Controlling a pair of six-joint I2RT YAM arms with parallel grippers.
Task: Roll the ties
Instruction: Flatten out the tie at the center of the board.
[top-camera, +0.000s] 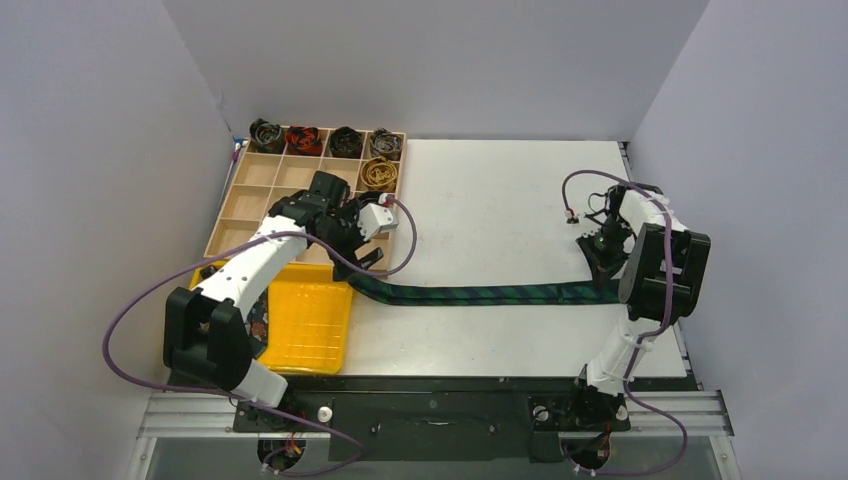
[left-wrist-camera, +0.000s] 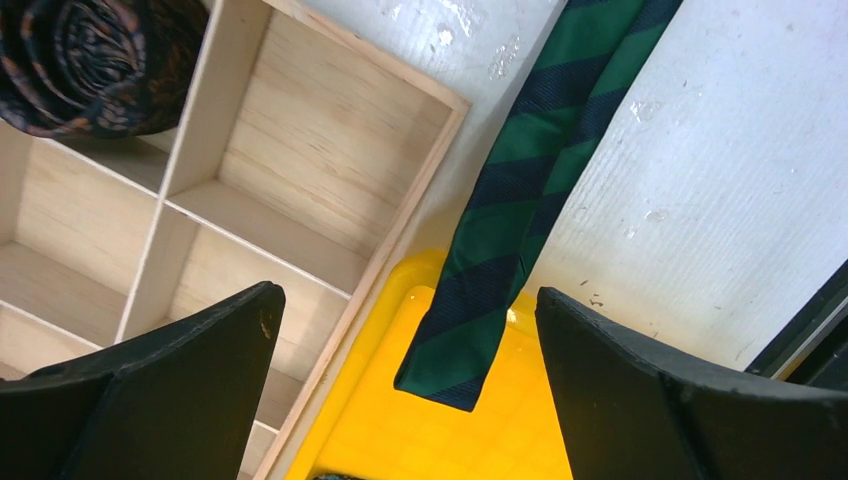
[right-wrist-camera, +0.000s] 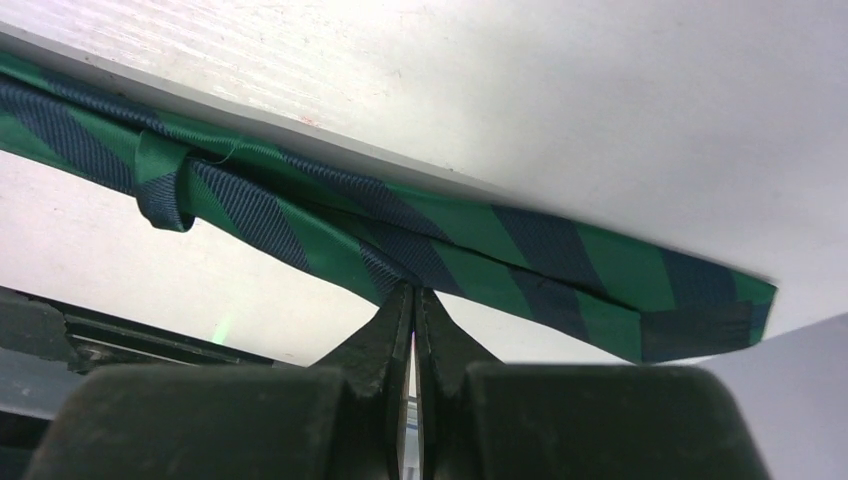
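Note:
A green and navy striped tie (top-camera: 480, 295) lies stretched across the table from the yellow tray (top-camera: 310, 330) to my right gripper (top-camera: 603, 264). My right gripper (right-wrist-camera: 412, 292) is shut on the edge of the tie (right-wrist-camera: 560, 260) near its wide end. My left gripper (top-camera: 366, 252) is open above the tie's narrow end. In the left wrist view that end (left-wrist-camera: 455, 365) hangs over the yellow tray's rim (left-wrist-camera: 420, 268), between my spread fingers (left-wrist-camera: 210, 370) and untouched. Rolled ties (top-camera: 346, 141) sit in the wooden box's back row, with a gold one (top-camera: 378, 175) below them.
The wooden divided box (top-camera: 250, 195) stands at the back left, touching the yellow tray. A rolled dark floral tie (left-wrist-camera: 90, 60) sits in one of its cells. Another dark patterned tie (top-camera: 258, 325) lies in the tray under my left arm. Grey walls enclose the table.

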